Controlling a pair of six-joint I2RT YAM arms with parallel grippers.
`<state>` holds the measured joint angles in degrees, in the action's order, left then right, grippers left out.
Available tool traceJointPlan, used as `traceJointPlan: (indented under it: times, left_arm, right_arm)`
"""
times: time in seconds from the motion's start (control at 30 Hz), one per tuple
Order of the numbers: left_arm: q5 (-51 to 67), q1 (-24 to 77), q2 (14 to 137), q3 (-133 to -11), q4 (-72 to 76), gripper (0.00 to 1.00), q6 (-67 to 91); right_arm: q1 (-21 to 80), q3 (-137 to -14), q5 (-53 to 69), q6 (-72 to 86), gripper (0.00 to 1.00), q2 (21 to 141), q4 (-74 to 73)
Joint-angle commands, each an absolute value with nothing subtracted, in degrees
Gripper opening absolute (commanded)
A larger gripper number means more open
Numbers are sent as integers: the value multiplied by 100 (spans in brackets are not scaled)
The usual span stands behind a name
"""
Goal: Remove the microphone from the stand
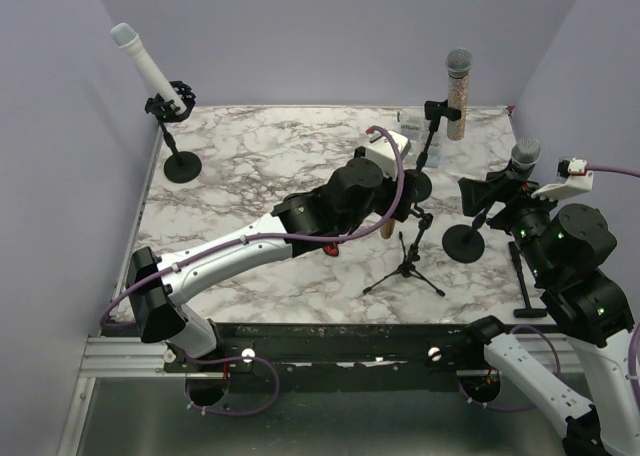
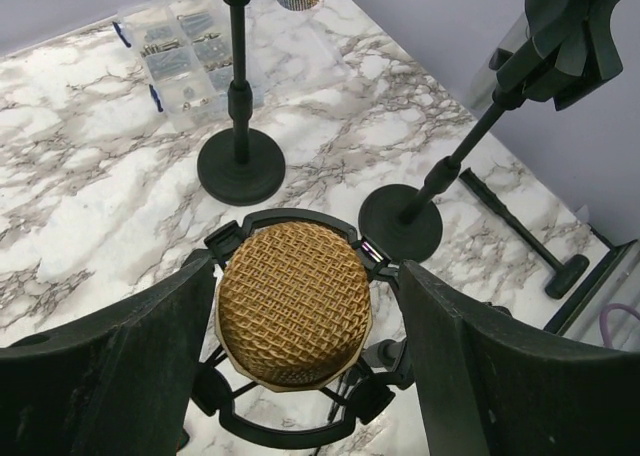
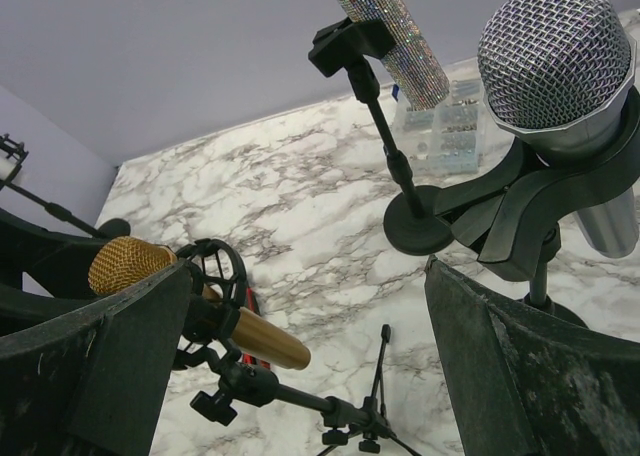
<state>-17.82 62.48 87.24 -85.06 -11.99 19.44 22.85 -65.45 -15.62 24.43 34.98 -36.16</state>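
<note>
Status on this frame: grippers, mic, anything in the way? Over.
Left gripper open around gold microphone head, not clamped. Right gripper open, holding nothing, by silver microphone. Gold one seated in shock mount. Nothing blocking.

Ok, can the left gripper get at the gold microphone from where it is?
Probably yes: the left gripper is open with a finger on either side of the gold microphone, and nothing sits between them.

- Bright, even, diffuse light from overhead covers the white-and-grey marbled worktop (image 1: pixel 260 166).
- Soft, short shadows sit beside the round black stand base (image 1: pixel 182 166).
- In the left wrist view the near black fingers (image 2: pixel 100 376) of the left gripper (image 2: pixel 305 266) look soft; the gold mesh microphone head (image 2: pixel 293 316) is sharp, glinting faintly.
</note>
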Motion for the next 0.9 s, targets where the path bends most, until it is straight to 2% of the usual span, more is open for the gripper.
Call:
traceJointPlan:
  times: [0.0,0.17,0.37,0.43,0.6,0.77,0.87]
  left_arm:
    - [-2317,6409,8892,-8811,-1367,68,1781]
    - [-2416,6432,8848,-8861,-1408,54,1660]
    - [-2259,6432,8851,-9345,-1700,29,1551]
    - [-2134,6432,8863,-9560,-1816,24,1513]
    - [-1969,6428,8879,-10378,-2305,14,1318]
    - [-2158,6444,8579,-11479,-3086,11,887]
    - [-2329,6448,8051,-11621,-3324,7,611]
  right_arm:
    - [2263,-6495,-1626,2350,100,3445,-3718]
    - [2265,-6512,-1674,2352,100,3418,-3718]
    - [2267,-6528,-1648,2364,100,3449,-3675]
    - [2268,-6535,-1636,2375,100,3463,-3674]
    - [2267,-6564,-1632,2362,100,3502,-3665]
    - [2268,-6517,-1712,2316,100,3482,-3645]
    - [2266,-6356,-1710,2350,100,3478,-3529]
